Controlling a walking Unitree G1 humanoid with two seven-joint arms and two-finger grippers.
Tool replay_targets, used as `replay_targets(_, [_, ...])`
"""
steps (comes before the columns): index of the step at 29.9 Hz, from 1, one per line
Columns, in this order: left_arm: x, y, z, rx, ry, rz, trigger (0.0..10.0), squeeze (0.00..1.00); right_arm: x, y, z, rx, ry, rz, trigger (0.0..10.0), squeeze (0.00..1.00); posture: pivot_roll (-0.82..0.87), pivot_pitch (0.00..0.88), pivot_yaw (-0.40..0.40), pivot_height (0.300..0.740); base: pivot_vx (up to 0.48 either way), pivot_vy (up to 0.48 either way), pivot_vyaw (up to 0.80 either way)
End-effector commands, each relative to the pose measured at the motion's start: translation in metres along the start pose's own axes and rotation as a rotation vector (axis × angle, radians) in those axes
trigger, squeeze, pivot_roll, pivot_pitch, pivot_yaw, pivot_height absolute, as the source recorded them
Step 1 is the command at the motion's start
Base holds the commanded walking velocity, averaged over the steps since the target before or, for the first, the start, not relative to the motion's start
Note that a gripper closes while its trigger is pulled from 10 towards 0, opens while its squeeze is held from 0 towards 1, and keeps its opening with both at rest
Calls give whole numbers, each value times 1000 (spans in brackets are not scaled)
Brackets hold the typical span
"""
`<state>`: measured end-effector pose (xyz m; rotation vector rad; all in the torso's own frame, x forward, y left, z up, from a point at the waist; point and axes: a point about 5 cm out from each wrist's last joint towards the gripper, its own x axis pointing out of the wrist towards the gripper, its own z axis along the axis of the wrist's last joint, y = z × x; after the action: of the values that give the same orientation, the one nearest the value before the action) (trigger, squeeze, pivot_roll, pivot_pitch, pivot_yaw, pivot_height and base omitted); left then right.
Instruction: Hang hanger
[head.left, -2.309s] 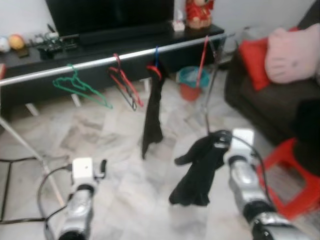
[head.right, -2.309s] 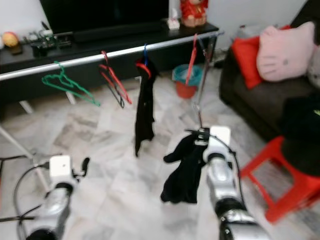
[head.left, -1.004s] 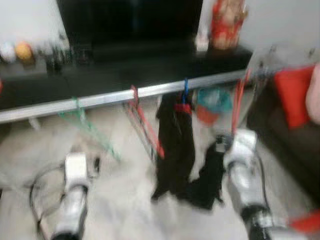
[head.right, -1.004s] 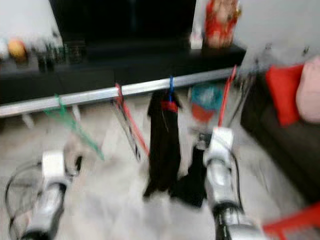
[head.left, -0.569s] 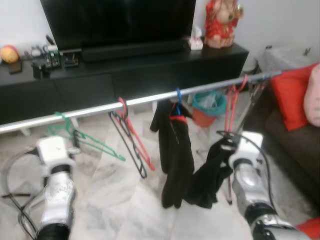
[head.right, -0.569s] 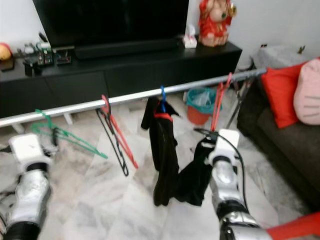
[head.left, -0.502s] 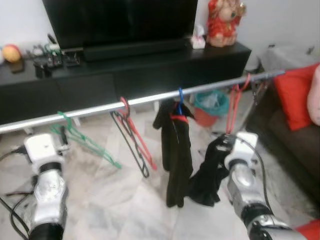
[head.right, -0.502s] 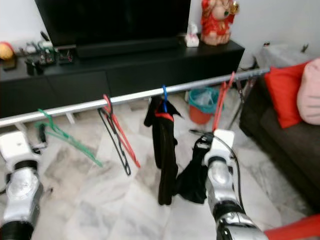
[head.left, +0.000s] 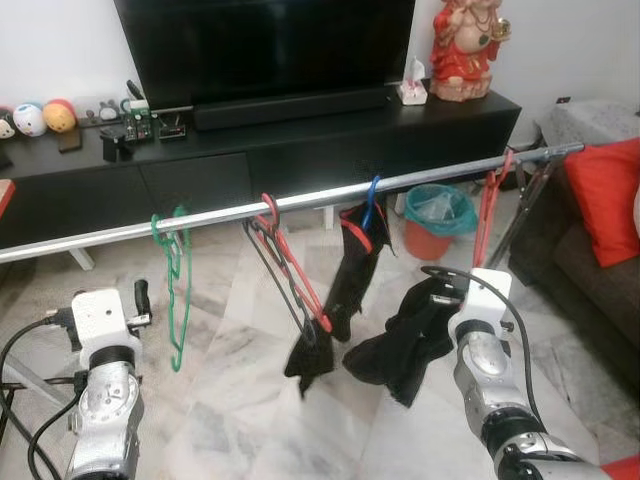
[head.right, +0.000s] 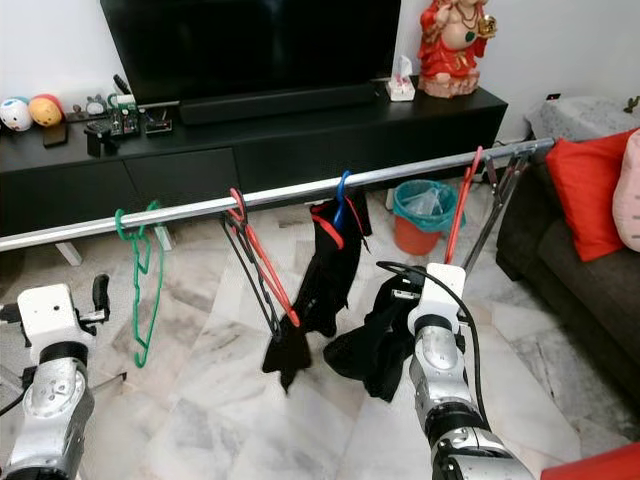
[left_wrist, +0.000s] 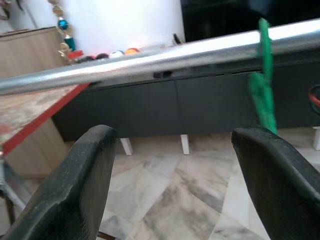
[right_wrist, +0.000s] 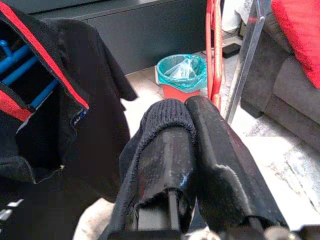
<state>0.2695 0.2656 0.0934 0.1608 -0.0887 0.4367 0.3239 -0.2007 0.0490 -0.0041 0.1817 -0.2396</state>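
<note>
Right tool (right_wrist: 187, 117) pinching black garment (head.left: 405, 340) below rail (head.left: 220, 212); left tool (left_wrist: 175, 150) spread near green hanger (head.left: 177, 290); best lifted squarely to an open gap on rail.

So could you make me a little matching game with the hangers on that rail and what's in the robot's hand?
Things:
1. green hanger
2. blue hanger
3. right hand
4. left hand

States:
A. carries a black garment on the rail
B. shut on black cloth
C. open, holding nothing
D. hangs bare on the rail

Pairs: 1-D, 2-A, 3-B, 4-C
</note>
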Motion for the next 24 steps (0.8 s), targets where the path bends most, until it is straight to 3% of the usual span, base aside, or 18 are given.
replay_targets(1, [9, 13, 22, -2, -75, 37, 10000, 0, 4, 3, 11, 2, -43, 4, 10000, 0, 26, 0, 25, 728, 0, 0, 0])
replay_targets(7, [22, 7, 43, -58, -118, -47, 10000, 0, 3, 5, 9, 5, -41, 7, 10000, 0, 28, 0, 30, 728, 0, 0, 0])
replay_targets(9, [28, -12, 58, -71, -143, -181, 10000, 0, 3, 5, 9, 10, -40, 4, 10000, 0, 26, 0, 33, 728, 0, 0, 0])
replay_targets(14, [30, -26, 71, -127, -158, -242, 10000, 0, 3, 4, 9, 8, -41, 1, 10000, 0, 26, 0, 33, 728, 0, 0, 0])
replay_targets(16, [30, -35, 79, -203, -147, -322, 10000, 0, 3, 5, 10, 8, -44, 1, 10000, 0, 23, 0, 37, 728, 0, 0, 0])
replay_targets(24, [37, -31, 82, -227, -110, -378, 10000, 0, 2, 7, 9, 16, -44, -1, 10000, 0, 28, 0, 51, 728, 0, 0, 0])
